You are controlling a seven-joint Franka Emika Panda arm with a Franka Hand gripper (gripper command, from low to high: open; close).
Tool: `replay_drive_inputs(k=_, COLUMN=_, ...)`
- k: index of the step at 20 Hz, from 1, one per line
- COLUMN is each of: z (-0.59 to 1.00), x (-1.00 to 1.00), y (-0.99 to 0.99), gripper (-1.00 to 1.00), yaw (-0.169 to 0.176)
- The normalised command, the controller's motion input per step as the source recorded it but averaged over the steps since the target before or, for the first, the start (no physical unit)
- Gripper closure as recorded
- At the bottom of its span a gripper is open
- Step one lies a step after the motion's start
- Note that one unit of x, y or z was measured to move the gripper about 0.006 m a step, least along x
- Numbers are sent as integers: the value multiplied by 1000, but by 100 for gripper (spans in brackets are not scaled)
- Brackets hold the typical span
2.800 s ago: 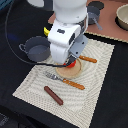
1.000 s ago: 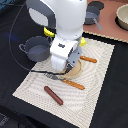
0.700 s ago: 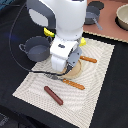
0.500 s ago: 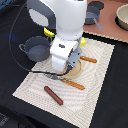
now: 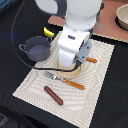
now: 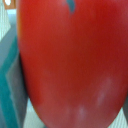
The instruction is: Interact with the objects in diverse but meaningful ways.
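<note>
The white robot arm (image 5: 75,35) has stayed over the round wooden plate (image 5: 67,71) since the earliest frame. The round red tomato (image 6: 70,65) fills the wrist view, held between the gripper fingers. The brown sausage (image 5: 53,95) lies apart.

The arm's big white body (image 5: 75,37) blocks most of the hand's fingers in the exterior view, so no telling from there if it's open or closed. It also covers most of the round tan plate (image 5: 74,73); only the near rim peeks out. The banana (image 5: 48,32) is in full view, beside the pot. The bowl (image 5: 123,17) is cut off by the exterior view's right edge. Wrist view is one blurry red tomato (image 6: 70,65) running past the frame, way too close for detail.
</note>
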Motion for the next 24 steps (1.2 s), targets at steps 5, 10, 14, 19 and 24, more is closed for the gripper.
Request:
replay_drive_inputs(k=5, z=330, x=-895, y=6, gripper=100, yaw=63)
replay_drive_inputs(k=10, z=109, x=-940, y=0, gripper=100, yaw=68)
replay_drive_inputs(k=14, z=63, x=-941, y=0, gripper=100, yaw=72)
replay_drive_inputs(k=19, z=47, x=-914, y=17, gripper=100, yaw=73)
replay_drive_inputs(k=24, z=0, x=-767, y=64, gripper=100, yaw=70)
